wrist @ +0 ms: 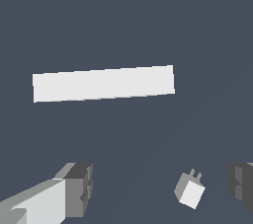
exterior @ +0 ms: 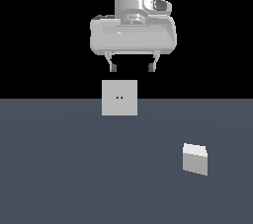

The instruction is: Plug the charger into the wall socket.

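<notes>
your hand (exterior: 131,67) is hanging wide open and empty above the wall socket (exterior: 119,97), while the charger (exterior: 195,159) is sitting well apart on the tabletop (exterior: 59,168).

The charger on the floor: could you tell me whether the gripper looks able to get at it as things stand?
Probably yes. The charger lies alone on the floor, apart from the wall socket, and the open gripper holds nothing.

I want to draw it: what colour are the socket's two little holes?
Dark, almost black, on the light-grey socket. The exterior view shows them best.
</notes>
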Action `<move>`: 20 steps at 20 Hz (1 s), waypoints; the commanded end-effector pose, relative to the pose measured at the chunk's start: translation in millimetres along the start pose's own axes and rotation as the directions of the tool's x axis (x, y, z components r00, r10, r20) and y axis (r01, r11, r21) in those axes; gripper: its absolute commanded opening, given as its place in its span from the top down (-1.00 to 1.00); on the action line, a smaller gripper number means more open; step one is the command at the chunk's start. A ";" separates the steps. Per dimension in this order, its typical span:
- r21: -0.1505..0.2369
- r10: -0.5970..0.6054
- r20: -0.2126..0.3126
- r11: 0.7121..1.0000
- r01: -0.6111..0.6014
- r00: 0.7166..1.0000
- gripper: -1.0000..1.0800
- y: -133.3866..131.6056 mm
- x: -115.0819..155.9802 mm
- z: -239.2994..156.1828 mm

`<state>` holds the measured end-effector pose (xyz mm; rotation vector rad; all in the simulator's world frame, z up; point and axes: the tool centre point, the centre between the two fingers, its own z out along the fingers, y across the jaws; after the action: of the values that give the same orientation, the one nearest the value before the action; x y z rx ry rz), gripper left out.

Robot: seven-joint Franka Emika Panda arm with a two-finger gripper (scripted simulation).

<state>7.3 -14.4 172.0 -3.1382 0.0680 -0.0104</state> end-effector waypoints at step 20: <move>-0.005 0.231 -0.012 0.973 -0.231 0.973 -0.92 55.6 -58.8 56.5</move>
<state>-43.6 -60.1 123.5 -3.1205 0.3796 -0.0259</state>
